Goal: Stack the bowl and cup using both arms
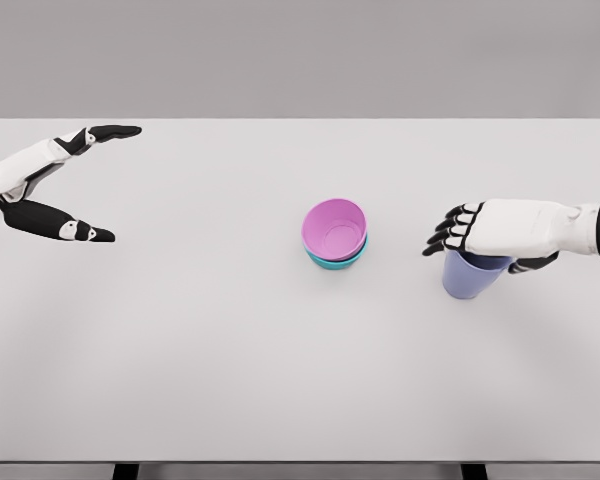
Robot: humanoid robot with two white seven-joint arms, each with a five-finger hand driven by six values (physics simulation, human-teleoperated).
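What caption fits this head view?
Right hand over the purple cup; pink bowl nested in teal bowl; left hand open.

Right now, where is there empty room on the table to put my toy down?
Bare table runs along the whole near edge, and between the left hand and the pink bowl. It is crowded by the purple cup, with the right hand over it.

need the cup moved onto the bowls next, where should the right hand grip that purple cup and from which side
Grip the purple cup around its upper side wall, coming from the right, where the right hand already sits over its rim. It stands upright and its rounded wall suits a wrap grasp. That keeps the path toward the pink bowl, nested in the teal bowl, open.
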